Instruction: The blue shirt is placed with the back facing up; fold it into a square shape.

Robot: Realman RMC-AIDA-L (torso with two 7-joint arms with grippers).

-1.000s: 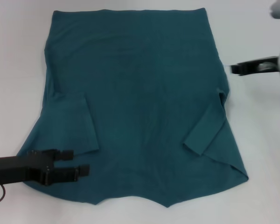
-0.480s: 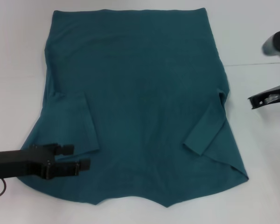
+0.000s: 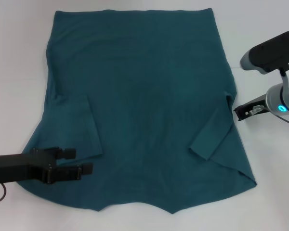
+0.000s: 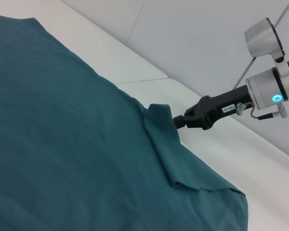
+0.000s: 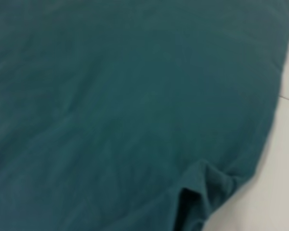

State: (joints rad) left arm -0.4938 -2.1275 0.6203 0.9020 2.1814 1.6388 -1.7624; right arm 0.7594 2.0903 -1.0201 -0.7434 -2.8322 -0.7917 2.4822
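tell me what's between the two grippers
Only the blue shirt: the left gripper sits over its near left corner, the right gripper at its right edge. The head view shows it.

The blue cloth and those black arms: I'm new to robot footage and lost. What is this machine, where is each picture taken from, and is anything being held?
This is a two-armed robot about to fold the blue shirt, which lies spread on a white table with both sleeves turned in over it. The head view looks down from the robot's head. There the left tool, its fingers apart, sits over the shirt's near left corner. The right tool is at the shirt's right edge, by the sleeve. The left wrist view looks across the cloth at that right tool. The right wrist view shows only cloth close up. Nothing looks lifted or gripped yet.
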